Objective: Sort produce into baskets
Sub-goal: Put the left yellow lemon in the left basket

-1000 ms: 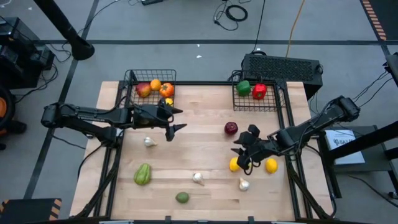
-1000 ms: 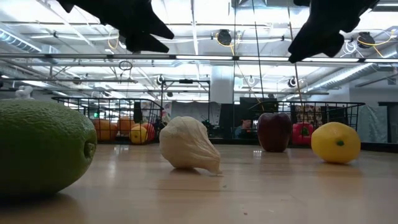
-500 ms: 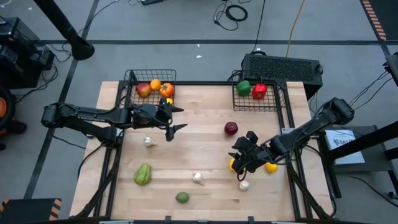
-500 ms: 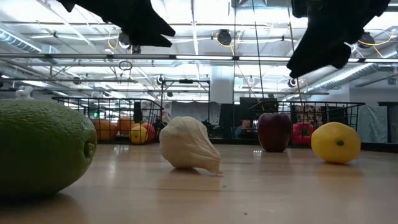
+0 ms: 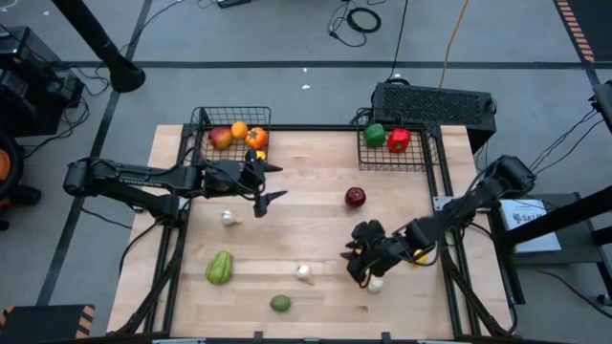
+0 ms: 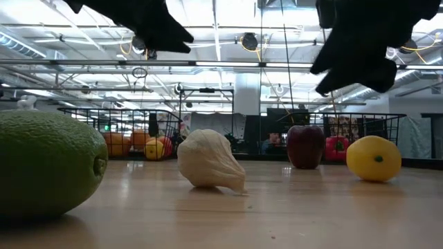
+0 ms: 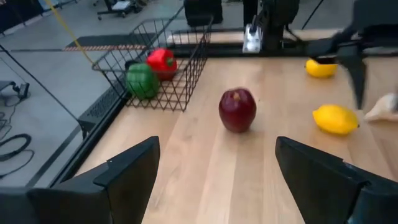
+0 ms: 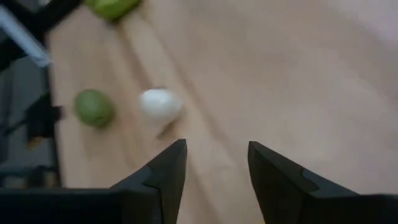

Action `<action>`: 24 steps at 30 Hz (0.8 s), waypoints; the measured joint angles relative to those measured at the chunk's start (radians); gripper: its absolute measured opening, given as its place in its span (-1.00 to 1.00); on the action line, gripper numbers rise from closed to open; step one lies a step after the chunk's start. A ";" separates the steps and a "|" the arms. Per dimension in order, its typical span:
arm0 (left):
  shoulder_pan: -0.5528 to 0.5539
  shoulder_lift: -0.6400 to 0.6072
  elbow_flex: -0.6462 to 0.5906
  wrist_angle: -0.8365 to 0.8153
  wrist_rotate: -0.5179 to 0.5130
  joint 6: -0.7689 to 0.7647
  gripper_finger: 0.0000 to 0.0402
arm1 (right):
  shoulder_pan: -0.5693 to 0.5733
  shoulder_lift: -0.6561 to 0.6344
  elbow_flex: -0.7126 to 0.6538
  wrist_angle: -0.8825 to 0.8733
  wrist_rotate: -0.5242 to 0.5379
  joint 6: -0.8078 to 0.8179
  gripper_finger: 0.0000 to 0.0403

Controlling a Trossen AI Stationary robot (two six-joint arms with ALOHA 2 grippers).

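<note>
My left gripper (image 5: 278, 182) hovers open over the table's middle left, nothing between its fingers (image 7: 124, 177). My right gripper (image 5: 354, 265) hangs open above the table's near right, over a garlic bulb (image 5: 375, 283) and two lemons, one (image 5: 418, 256) peeking out beside the arm. Loose on the wood lie a dark red apple (image 5: 355, 197), two more garlic bulbs (image 5: 229, 218) (image 5: 304, 273), a green piece (image 5: 219, 268) and a lime (image 5: 279, 303). The left basket (image 5: 203, 122) holds an apple, an orange and a tomato. The right basket (image 5: 427, 158) holds a green and a red pepper.
A black vented box (image 5: 435, 100) stands behind the right basket. In the low view the lime (image 6: 48, 166) lies nearest, then a garlic bulb (image 6: 210, 160), the apple (image 6: 305, 145) and a lemon (image 6: 374, 158). Bare wood lies between the two grippers.
My right gripper has moved toward the table's near edge and a little left, sinking lower, and its wrist has rolled. It now covers the lemon it stood beside. No produce has moved.
</note>
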 joint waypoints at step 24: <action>-0.047 0.000 0.000 -0.181 0.010 -0.084 0.63 | 0.202 0.249 0.392 -0.592 0.041 -0.185 0.36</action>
